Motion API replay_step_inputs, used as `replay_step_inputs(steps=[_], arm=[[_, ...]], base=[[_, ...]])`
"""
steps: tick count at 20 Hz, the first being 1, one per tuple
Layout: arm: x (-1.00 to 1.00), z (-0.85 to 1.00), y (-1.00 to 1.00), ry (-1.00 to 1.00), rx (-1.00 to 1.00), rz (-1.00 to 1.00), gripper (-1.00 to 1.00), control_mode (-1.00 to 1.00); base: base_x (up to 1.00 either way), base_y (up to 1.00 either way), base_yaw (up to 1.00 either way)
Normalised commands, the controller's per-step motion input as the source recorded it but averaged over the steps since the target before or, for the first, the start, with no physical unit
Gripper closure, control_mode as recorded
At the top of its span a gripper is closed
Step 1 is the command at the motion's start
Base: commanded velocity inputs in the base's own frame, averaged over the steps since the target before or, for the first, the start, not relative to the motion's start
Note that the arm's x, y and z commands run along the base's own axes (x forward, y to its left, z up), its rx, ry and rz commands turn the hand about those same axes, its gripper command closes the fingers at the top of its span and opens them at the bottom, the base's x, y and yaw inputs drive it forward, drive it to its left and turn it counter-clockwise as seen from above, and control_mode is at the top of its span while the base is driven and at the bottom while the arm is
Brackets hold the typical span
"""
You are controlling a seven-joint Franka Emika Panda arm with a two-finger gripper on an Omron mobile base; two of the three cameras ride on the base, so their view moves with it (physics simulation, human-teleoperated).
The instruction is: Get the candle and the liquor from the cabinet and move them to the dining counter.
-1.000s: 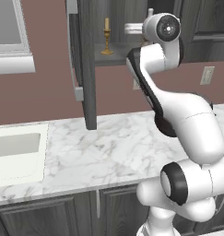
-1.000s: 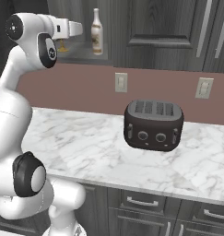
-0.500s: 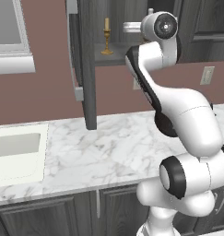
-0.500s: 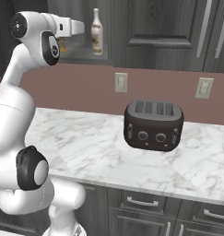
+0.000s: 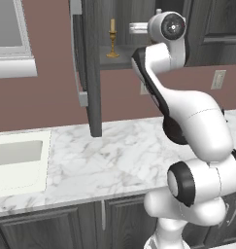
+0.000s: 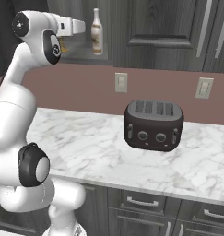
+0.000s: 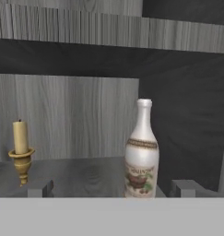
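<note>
My gripper is raised to the open cabinet, its jaws spread wide and holding nothing. In the hand view the two fingertips rise at the bottom edge, one low on the left, one low on the right, and the liquor stands upright on the shelf between them, closer to the right tip. Neither tip touches it; a gap shows on both sides.

The candle stands upright on the same shelf, well to the left of the liquor, its pale stick in a golden holder with a round foot. It sits just above my left fingertip in that view, farther back on the shelf.

From the left base view, the cabinet door hangs open toward me, its silver bar handle facing left, and the candle shows on the shelf edge with my hand level with it on the right. From the right base view, the liquor stands just right of my hand.

Below, a marble worktop runs across, with a sink at its left end and a dark toaster to the right. Outlets sit on the wall behind.
</note>
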Motion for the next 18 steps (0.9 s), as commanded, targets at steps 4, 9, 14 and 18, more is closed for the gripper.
replay_step_inputs(steps=[4, 9, 14, 18], arm=[[0.04, 0.0, -0.02, 0.0, 0.0, 0.0, -1.0, -1.0], [0.0, 0.0, -0.02, 0.0, 0.0, 0.0, -1.0, -1.0], [0.0, 0.0, -0.02, 0.0, 0.0, 0.0, -1.0, -1.0], [0.03, 0.0, -0.01, 0.0, 0.0, 0.0, -1.0, -1.0]], base=[[0.0, 0.0, 0.0], [0.0, 0.0, 0.0], [0.0, 0.0, 0.0], [0.0, 0.0, 0.0]])
